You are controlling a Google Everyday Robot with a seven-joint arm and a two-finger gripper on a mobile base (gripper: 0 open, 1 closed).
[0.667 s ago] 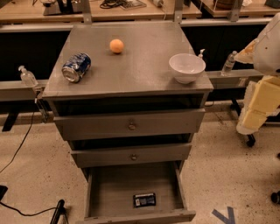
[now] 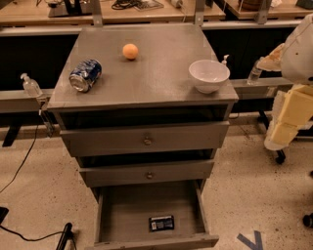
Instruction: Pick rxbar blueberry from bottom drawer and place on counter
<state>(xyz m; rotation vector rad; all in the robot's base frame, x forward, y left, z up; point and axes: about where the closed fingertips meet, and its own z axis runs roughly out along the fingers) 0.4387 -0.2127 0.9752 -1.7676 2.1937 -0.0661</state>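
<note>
Bottom drawer: The drawer (image 2: 122, 215) stood pulled out at the foot of the cabinet, nearest the camera. Its grey floor was bare but for one thing.

Snack bar: The bar (image 2: 161, 223) lay flat on the drawer floor, just behind the front wall and a little right of the middle. Its label faced up and it was clear of both side walls.

Upper drawers: Two drawer fronts, one (image 2: 149, 175) above the open drawer and another (image 2: 146, 140) above that, were pushed in. Each had a small round knob.

Gripper: The gripper (image 2: 285, 122) hung at the right edge of the view, beside the cabinet and higher than the upper drawer front, well apart from the bar. The bar was plainly not in it. It was open.

Table: The grey cabinet top, the table (image 2: 156, 83), carried a crushed can (image 2: 85, 75) at the left, a white bowl (image 2: 209, 75) at the right and an orange (image 2: 130, 51) toward the back. The middle and front lay bare.

Background: Wooden benches (image 2: 146, 12) ran along the far side.

Step in hand: By the look of it, the approach. The drawer was open and the bar not yet grasped.

Next move: It probably called for swinging the gripper left and down into the drawer, in front of the shut drawers above. The bar was thin and flat, so a grasp from straight above, across its short width, seemed best. After that would come a lift over the front wall and up to the bare middle of the table.
</note>
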